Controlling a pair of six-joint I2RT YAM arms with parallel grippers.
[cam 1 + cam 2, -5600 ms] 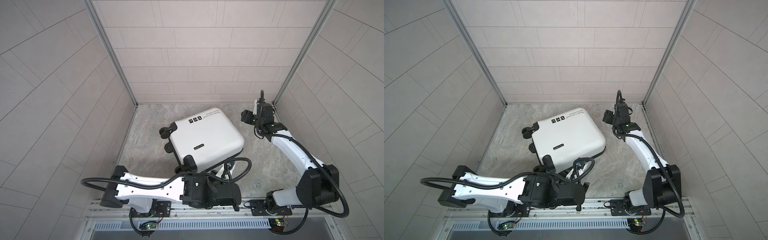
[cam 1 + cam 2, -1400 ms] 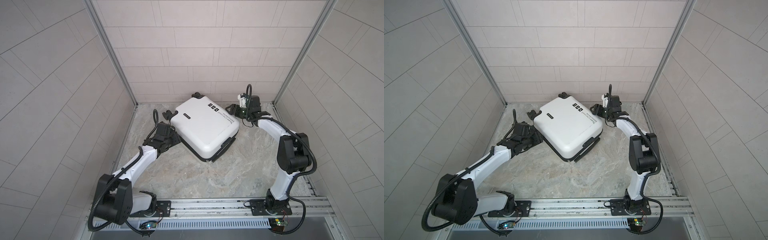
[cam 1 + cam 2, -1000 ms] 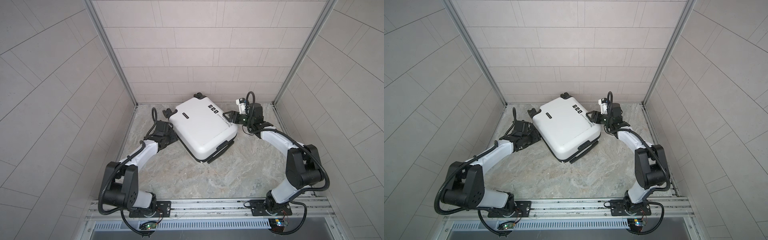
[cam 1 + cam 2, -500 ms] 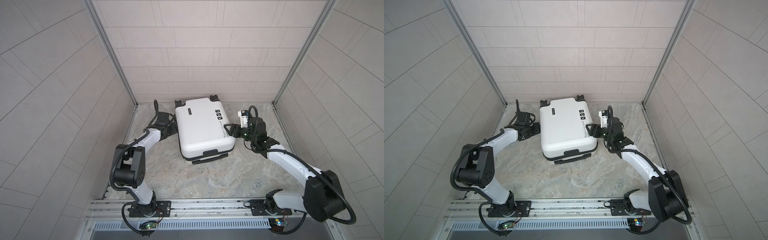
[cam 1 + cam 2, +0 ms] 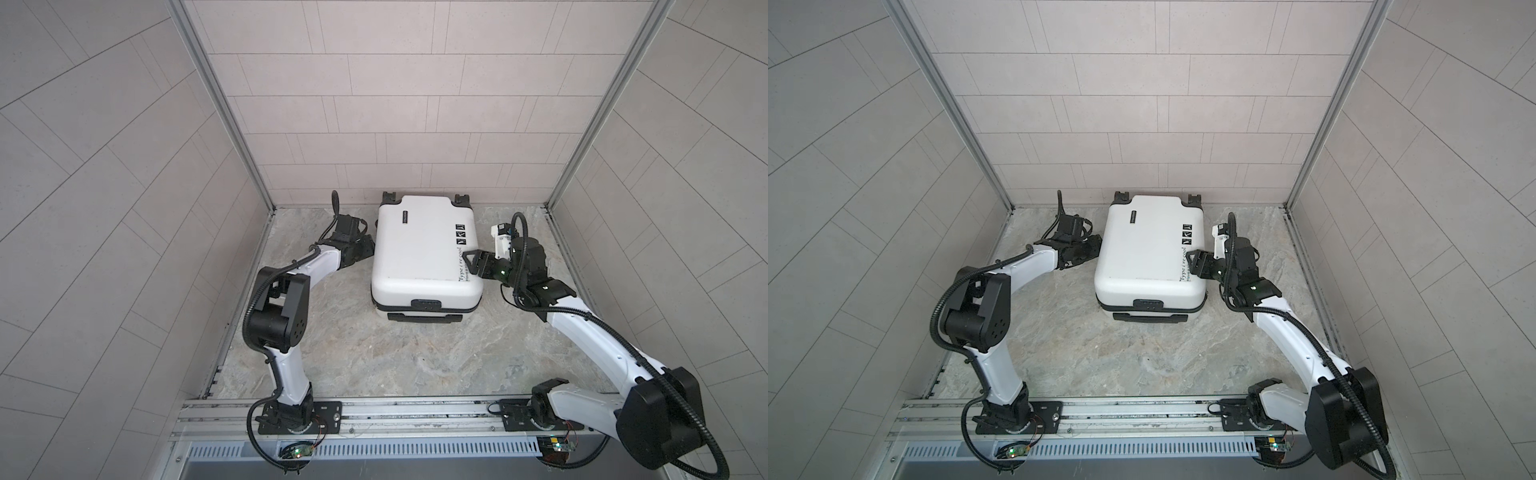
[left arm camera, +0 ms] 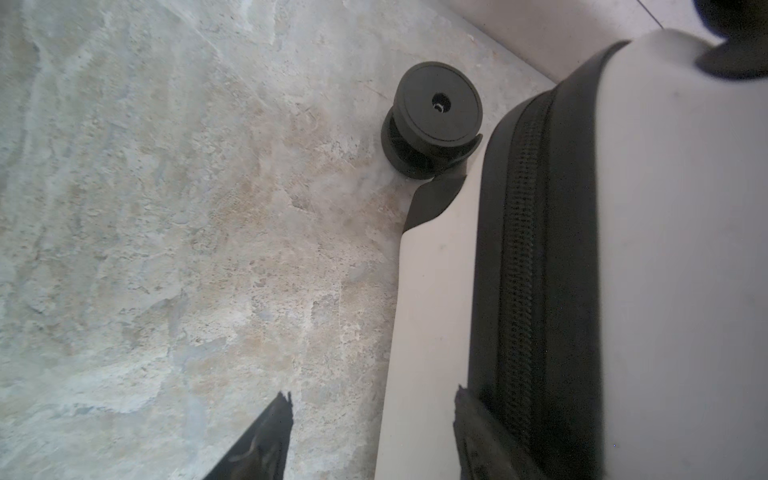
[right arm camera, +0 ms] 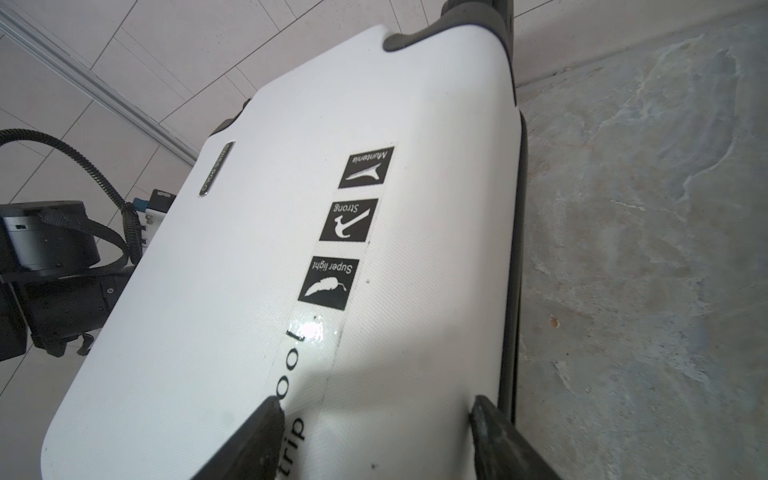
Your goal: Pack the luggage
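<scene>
**Both arms flank the closed suitcase**

The left arm reaches out low, elbow raised. Its hand (image 5: 368,248) (image 5: 1092,249) sits right at the left side of the suitcase (image 5: 419,249) (image 5: 1142,249). The left hand (image 6: 372,401) stands wide: in the left wrist view one fingertip hangs over the tabletop (image 6: 166,249) and the other sits at the suitcase's (image 6: 665,249) shell, beside the zipper band (image 6: 532,270).

The right arm stretches in from the opposite side. Its hand (image 5: 473,266) (image 7: 374,415) is also wide, one finger over the suitcase's (image 7: 249,249) top face and the other just off its right edge.

The suitcase lies flat and shut on the tabletop (image 5: 395,353) between the two hands. It is white, with black wheels (image 5: 388,195) at its far end and a black handle (image 5: 424,318) at its near end. Three square black stickers (image 7: 345,220) and black lettering (image 5: 460,266) run along its right edge.

Both wrist views cut the fingers off at the frame's edge. The right hand's finger covers part of the lettering. I cannot tell whether any finger actually touches the shell.
</scene>
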